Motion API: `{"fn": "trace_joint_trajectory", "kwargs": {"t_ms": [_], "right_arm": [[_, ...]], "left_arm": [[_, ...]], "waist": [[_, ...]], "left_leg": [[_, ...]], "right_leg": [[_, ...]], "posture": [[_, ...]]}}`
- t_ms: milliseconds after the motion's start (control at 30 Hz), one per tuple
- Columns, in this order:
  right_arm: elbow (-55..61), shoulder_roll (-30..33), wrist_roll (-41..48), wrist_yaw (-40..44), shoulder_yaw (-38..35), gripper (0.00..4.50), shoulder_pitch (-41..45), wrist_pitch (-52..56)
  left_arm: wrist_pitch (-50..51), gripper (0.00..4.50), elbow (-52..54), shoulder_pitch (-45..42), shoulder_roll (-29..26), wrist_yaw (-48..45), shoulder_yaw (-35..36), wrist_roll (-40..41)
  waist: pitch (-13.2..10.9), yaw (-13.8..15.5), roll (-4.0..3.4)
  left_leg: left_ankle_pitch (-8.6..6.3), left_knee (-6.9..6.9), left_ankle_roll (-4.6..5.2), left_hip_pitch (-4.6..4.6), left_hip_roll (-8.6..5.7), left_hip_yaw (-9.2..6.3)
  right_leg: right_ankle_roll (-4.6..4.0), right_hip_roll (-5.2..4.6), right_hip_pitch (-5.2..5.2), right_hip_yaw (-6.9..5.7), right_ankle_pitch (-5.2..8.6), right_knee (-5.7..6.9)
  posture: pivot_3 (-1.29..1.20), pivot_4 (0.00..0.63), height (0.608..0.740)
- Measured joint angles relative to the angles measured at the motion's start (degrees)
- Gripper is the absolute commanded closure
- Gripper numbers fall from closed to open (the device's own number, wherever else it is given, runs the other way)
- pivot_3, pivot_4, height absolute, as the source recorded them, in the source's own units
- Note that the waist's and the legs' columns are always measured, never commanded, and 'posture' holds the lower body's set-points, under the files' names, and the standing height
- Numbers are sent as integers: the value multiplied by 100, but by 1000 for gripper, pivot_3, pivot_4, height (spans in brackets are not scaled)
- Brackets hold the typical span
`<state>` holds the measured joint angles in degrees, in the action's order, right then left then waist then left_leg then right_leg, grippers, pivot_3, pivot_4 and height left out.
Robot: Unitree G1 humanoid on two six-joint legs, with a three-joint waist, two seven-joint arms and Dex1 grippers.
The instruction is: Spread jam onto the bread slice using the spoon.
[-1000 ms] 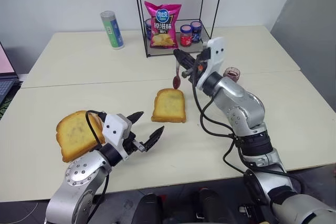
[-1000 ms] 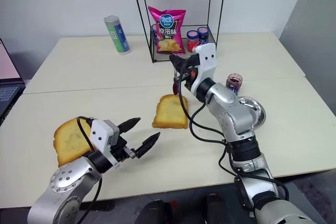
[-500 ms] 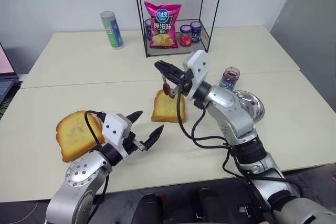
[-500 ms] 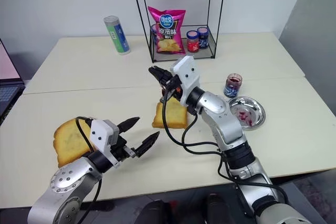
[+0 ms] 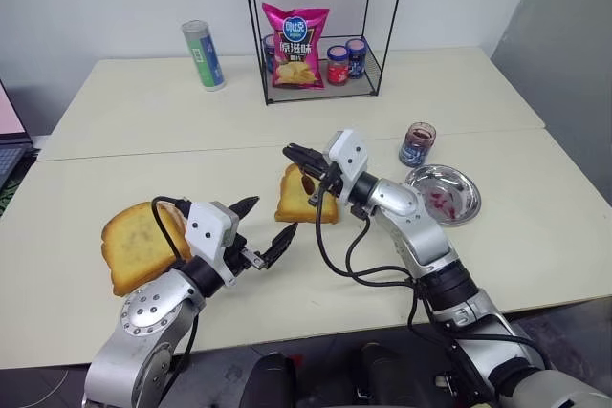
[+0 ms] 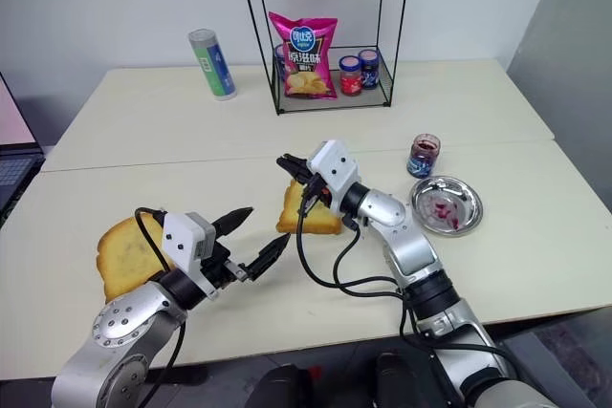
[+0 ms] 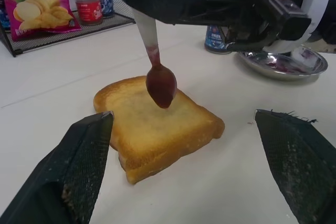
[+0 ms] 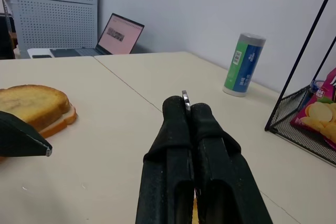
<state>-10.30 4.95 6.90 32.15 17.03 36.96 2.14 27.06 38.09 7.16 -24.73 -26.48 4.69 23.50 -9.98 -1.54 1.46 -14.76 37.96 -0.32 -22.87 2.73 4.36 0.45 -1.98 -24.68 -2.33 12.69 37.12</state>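
The bread slice (image 7: 157,129) lies flat on the table, squarish and golden-brown. My right gripper (image 5: 292,153) is shut on the thin handle of the spoon (image 7: 148,35). The spoon hangs bowl-down over the slice's middle, its bowl coated with dark red jam (image 7: 161,85). I cannot tell whether the bowl touches the toast. The jam jar (image 5: 418,143) stands open behind and to the right. My left gripper (image 5: 270,217) is open and holds nothing. It hovers low, just in front and to the left of the slice.
A round steel dish (image 5: 443,194) smeared with red sits right of the bread. A larger, paler toast (image 5: 142,244) lies at the front left. At the back, a wire rack (image 5: 381,54) holds a chips bag (image 5: 296,45) and small jars (image 5: 346,61). A can (image 5: 204,54) stands to its left.
My right gripper has come down and leftward with the spoon, from above the jar side to over the bread slice, uncovering the dish. The left gripper has stayed put.
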Motion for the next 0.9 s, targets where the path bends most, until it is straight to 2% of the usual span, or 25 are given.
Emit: {"fn": "trace_joint_trajectory", "kwargs": {"t_ms": [433, 900], "right_arm": [[-1008, -213, -433, -203, -26, 4493, 91, -913], [-1397, -214, -807, -515, -166, 4493, 244, -1474]], "left_arm": [[10, 0, -6, -118, -15, 26, -26, -1], [10, 0, -24, -233, -18, 0, -41, -2]], "waist": [[1, -1, 1], [1, -1, 1]], "left_leg": [[0, 1, 0, 1, -2, 1], [1, 1, -1, 2, -1, 1]], "right_leg": [[0, 0, 1, 0, 0, 1], [-1, 0, 1, 1, -1, 3]], "posture": [[0, 150, 740], [0, 150, 740]]}}
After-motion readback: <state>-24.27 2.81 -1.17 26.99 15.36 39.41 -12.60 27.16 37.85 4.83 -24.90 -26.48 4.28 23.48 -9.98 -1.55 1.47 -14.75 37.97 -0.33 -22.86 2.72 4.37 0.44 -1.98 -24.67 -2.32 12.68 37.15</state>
